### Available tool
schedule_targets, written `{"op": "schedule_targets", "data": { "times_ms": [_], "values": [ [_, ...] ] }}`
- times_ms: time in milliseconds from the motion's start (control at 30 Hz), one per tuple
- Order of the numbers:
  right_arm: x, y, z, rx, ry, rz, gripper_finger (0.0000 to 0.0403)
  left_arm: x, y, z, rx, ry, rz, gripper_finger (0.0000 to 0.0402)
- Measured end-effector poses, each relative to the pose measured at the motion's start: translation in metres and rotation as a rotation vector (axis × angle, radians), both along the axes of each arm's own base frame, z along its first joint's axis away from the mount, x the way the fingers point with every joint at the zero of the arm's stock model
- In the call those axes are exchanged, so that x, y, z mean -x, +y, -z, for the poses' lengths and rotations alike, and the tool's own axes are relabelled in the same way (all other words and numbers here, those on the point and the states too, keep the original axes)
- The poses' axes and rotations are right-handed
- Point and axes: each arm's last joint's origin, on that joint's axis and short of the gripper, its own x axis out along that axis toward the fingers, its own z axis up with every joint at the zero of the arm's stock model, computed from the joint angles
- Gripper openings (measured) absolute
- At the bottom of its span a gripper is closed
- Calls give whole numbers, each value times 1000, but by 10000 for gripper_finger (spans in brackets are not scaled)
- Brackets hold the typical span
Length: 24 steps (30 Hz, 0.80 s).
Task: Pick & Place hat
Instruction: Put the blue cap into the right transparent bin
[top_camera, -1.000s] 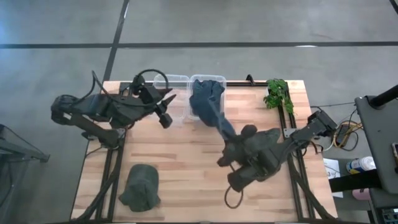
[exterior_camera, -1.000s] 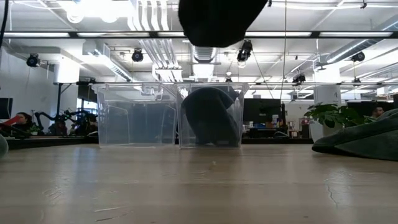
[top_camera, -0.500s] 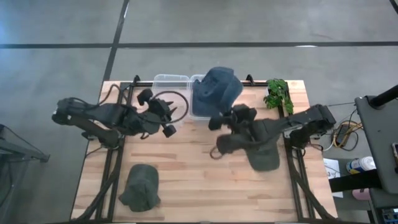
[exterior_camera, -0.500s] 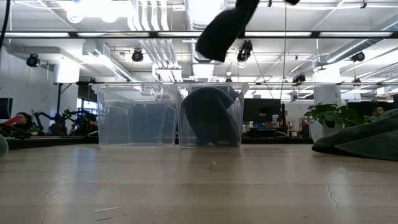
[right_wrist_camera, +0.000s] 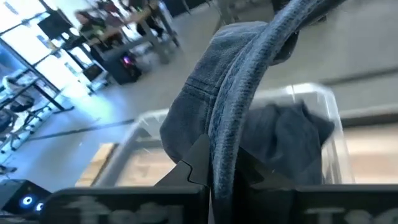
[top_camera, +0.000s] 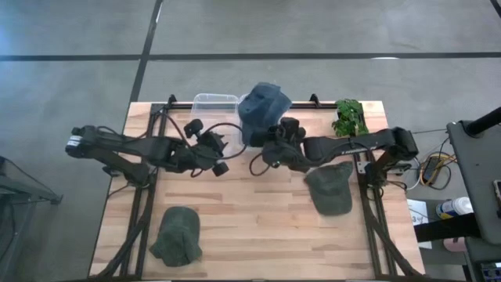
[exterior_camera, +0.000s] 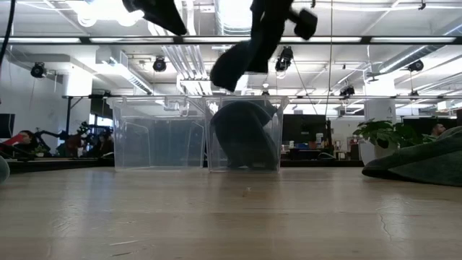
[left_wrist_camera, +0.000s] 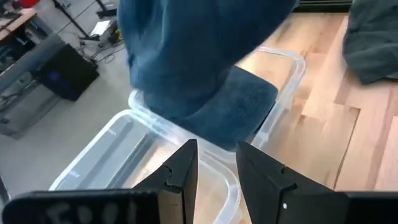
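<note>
— Two hats lie on the table (top_camera: pixel 243 211); where's the blue one?
— Blue hat (top_camera: pixel 264 106) hangs over the right clear bin (exterior_camera: pixel 244 133) at the far edge, pinched in the right hand (top_camera: pixel 270 139), which is clenched on its brim.
— And the left hand (top_camera: pixel 216 150)?
— Released, fingers apart, just beside the left bin (top_camera: pixel 214 104).

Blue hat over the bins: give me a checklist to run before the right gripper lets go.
1. Right gripper shut on the blue hat: ok.
2. Hat above the right-hand clear bin, not the left-hand bin: ok in the high view.
3. Room in that bin: not ok, another blue hat already fills much of it.
4. Left gripper open, holding nothing: ok.
5. Left gripper clear of the drop: cannot tell, it points at the bins close by.
6. Green hats still on the table: ok.
</note>
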Motion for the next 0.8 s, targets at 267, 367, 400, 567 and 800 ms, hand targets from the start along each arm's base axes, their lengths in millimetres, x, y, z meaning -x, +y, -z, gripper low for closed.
{"op": "schedule_targets", "data": {
  "times_ms": [267, 367, 400, 567, 800],
  "values": [
    [-2, -18, 56, -200, -74, -36, 13, -12, 28, 2, 26, -19, 100, 106],
    [-5, -18, 65, -213, -82, -106, 13, -13, 47, 10, 93, -32, 117, 106],
    [-5, -18, 66, -211, -75, -124, 13, -13, 53, 13, 108, -38, 114, 106],
    [-4, -18, 73, -209, 1, -185, 13, -17, 78, 21, 160, -145, 133, 106],
    [-7, -20, 64, -151, 94, -242, 45, -19, 92, 34, 181, -167, 189, 106]
  ]
}}
